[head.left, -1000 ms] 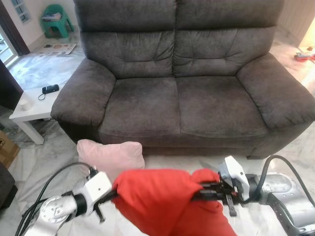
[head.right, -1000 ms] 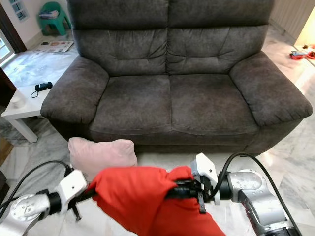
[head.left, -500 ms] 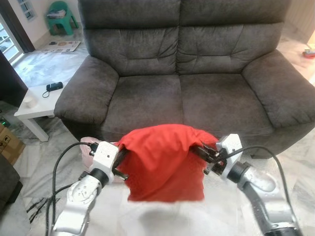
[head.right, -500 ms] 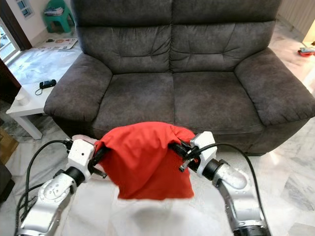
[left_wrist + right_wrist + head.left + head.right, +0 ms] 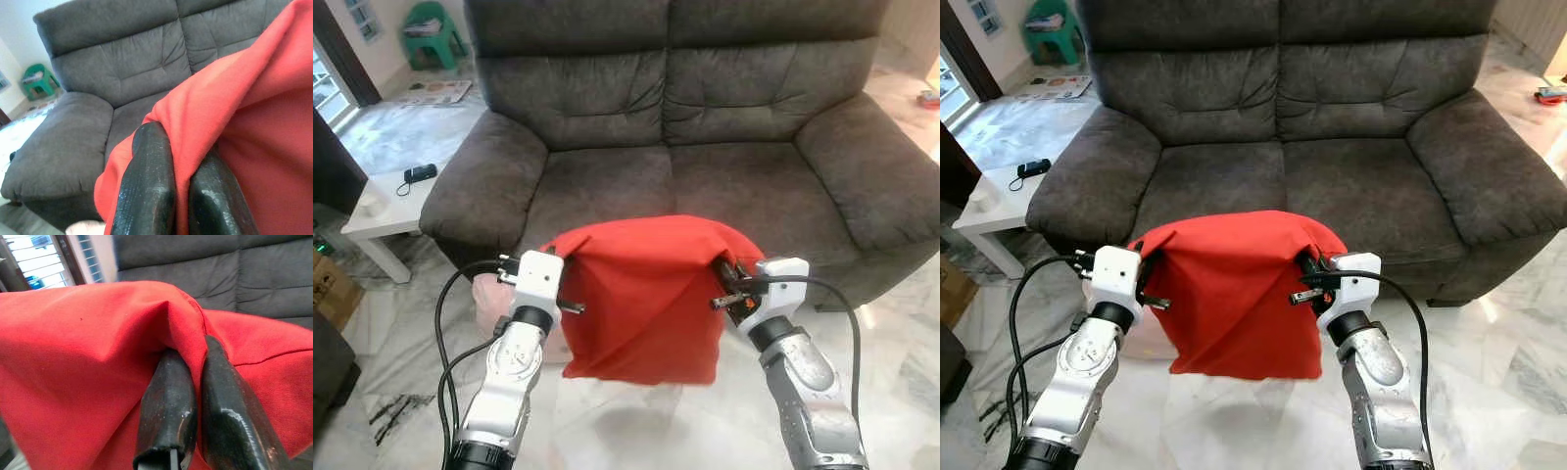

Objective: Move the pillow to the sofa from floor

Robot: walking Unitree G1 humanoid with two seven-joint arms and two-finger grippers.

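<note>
I hold a red pillow (image 5: pixel 641 299) up by its two top corners, so it hangs in front of the dark grey sofa (image 5: pixel 705 186) at about the height of the seat's front edge. My left gripper (image 5: pixel 568 266) is shut on the pillow's left corner; the left wrist view shows red cloth pinched between the fingers (image 5: pixel 149 181). My right gripper (image 5: pixel 729 282) is shut on the right corner, with the cloth folded between its fingers (image 5: pixel 168 401). A pale pink pillow (image 5: pixel 489 299) lies on the floor behind my left arm, against the sofa's base.
A white side table (image 5: pixel 382 211) with a small black device (image 5: pixel 421 173) stands left of the sofa. A cardboard box (image 5: pixel 328 289) sits at the far left. A green stool (image 5: pixel 433 29) stands at the back left. The floor is pale marble.
Both arms have moved the red pillow forward, toward the sofa, the left gripper also rising; it now hangs flat. The view has shifted slightly.
</note>
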